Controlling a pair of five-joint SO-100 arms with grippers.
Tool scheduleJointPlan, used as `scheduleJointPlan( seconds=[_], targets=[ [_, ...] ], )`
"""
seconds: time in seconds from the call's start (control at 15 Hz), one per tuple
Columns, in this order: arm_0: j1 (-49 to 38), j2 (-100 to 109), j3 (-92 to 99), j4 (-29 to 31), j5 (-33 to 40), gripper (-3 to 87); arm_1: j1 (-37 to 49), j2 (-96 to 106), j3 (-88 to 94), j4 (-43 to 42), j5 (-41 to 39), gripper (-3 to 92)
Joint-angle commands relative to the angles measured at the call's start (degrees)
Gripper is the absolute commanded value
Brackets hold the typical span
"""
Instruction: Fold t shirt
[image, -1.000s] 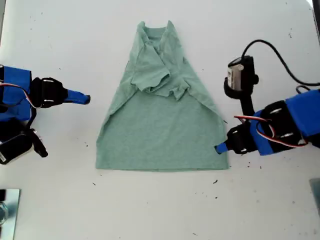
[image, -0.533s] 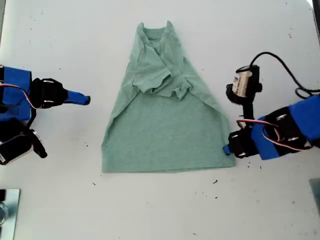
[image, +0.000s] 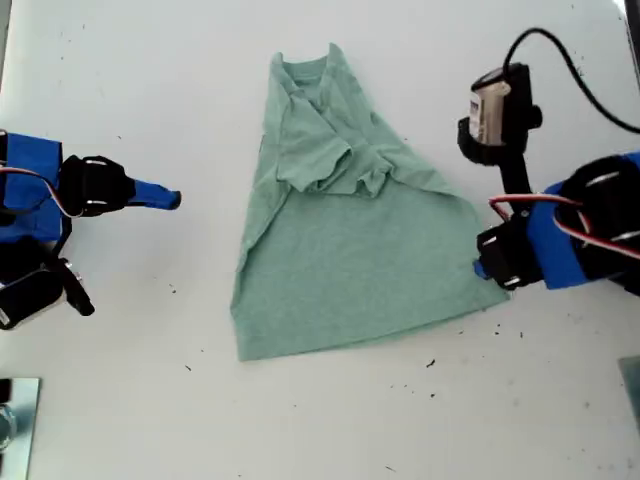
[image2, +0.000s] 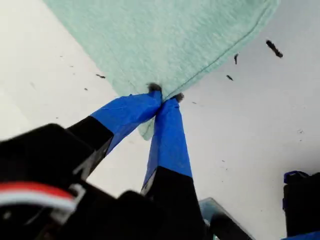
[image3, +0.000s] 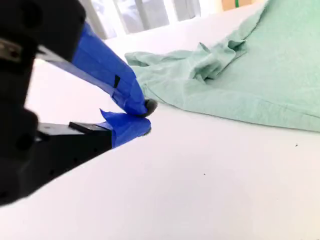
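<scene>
The pale mint-green t shirt (image: 350, 250) lies flat on the white table, collar at the far end, with its sleeves bunched on the chest. My first gripper (image: 480, 268) is at the hem corner on the exterior view's right. The first wrist view shows this gripper (image2: 165, 97) shut on the hem edge of the t shirt (image2: 165, 40). My second gripper (image: 172, 199) is held above the table at the exterior view's left, well apart from the cloth. In the second wrist view, that gripper (image3: 146, 117) is shut on nothing and the t shirt (image3: 250, 85) lies beyond it.
A small camera module with a black cable (image: 495, 110) stands above the first arm. A shiny metal piece (image: 15, 420) sits at the exterior view's lower left corner. Dark specks (image: 431, 364) dot the white table (image: 320, 420) near the hem.
My first gripper has moved toward the exterior view's right, dragging the hem corner with it. The shirt's lower part has slid and skewed that way. The second arm has not moved.
</scene>
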Motion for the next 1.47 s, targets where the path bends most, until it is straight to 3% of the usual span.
scheduleJointPlan(
  seconds=[0.0,0.4,0.53,0.6,0.67,0.73,0.93,1.13,1.27,1.4],
  targets=[
    [0.7,0.5,0.8,0.4,0.3,-0.2,1.1,-5.9,-12.0,1.1,-3.4,-0.4],
    [0.8,0.7,0.8,0.5,0.3,-0.2,-1.0,-44.1,-50.3,-4.1,-5.3,-0.5],
    [1.0,0.8,0.8,0.6,0.3,-0.2,-1.0,-47.6,-43.7,-13.6,-4.0,-0.5],
    [1.1,1.1,0.8,0.7,0.3,-0.2,-1.1,-50.1,-40.7,-14.8,-1.8,2.9],
    [1.1,1.1,0.8,0.7,0.3,-0.2,-2.0,-52.1,-40.5,-15.1,-0.5,25.6],
    [1.1,1.2,0.8,0.7,0.3,-0.2,-2.6,-51.9,-42.5,-14.2,-1.5,35.2],
    [1.1,1.4,0.8,0.9,0.3,-0.2,-2.2,-45.1,-53.2,-0.4,-3.4,32.3],
    [0.9,1.6,0.9,1.0,0.3,-0.2,2.7,-22.7,-37.3,8.3,-5.0,31.1],
    [0.9,1.6,0.9,1.0,0.3,-0.2,7.3,-7.1,-11.6,3.2,-6.8,10.6],
    [0.9,1.6,0.9,1.0,0.2,-0.2,11.5,6.8,15.0,-8.3,-9.0,12.5]
  ],
)
